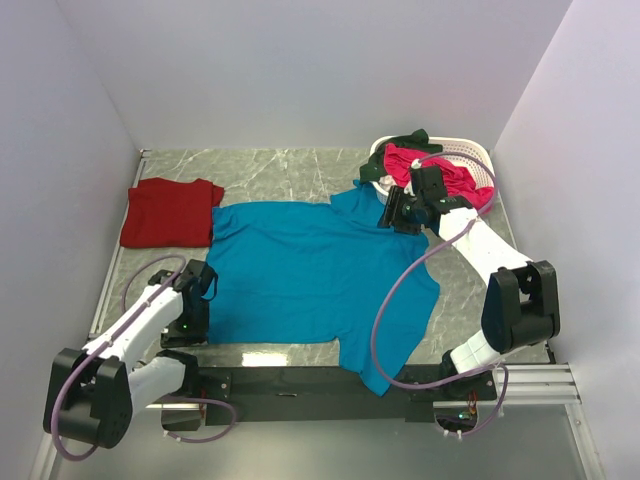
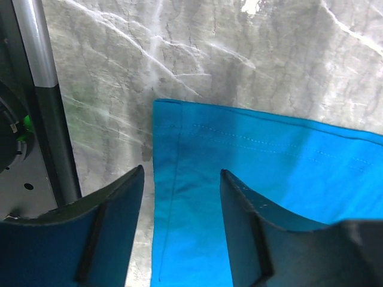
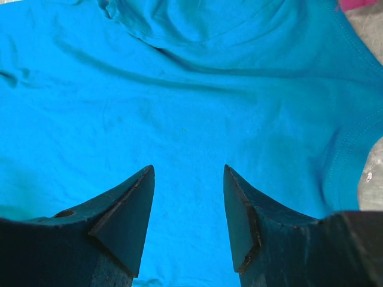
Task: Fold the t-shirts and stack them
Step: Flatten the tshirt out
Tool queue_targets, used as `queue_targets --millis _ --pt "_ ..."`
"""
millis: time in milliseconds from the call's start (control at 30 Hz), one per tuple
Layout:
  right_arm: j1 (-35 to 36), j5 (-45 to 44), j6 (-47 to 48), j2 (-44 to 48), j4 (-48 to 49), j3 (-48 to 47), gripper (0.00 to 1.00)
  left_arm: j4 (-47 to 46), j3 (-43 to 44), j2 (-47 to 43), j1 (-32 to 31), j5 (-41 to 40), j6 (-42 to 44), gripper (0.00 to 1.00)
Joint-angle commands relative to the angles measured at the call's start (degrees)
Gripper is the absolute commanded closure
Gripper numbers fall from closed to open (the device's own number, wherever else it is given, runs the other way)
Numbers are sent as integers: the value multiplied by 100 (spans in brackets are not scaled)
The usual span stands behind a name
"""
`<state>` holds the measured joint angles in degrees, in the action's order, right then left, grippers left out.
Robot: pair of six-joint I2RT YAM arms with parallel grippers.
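Across the counter [image 1: 270,170] the teal t-shirt [image 1: 310,270] lies flat; my left jaws stand open astride its hem corner, my right jaws open above its shoulder, both empty; I'd pinch both layers squarely before folding.

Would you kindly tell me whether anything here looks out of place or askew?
The teal shirt lies skewed, and its near right corner hangs past the near edge of the table. A green shirt droops over the rim of the basket. The red shirt looks neatly folded.
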<state>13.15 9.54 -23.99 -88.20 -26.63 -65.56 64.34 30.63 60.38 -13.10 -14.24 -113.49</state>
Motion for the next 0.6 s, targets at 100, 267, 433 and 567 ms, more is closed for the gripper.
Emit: queue_targets --millis 100,267,433,567 --pt "30 65 43 128 115 -150 43 88 189 123 1 -167 -551 50" --pt "48 118 -18 216 79 16 43 -53 136 272 1 -298 -349 63" --pt "127 39 -45 277 -8 122 43 -202 92 264 -8 -448 -51 78" --pt "232 -57 -53 277 -105 114 43 -351 31 202 -8 -501 178 95"
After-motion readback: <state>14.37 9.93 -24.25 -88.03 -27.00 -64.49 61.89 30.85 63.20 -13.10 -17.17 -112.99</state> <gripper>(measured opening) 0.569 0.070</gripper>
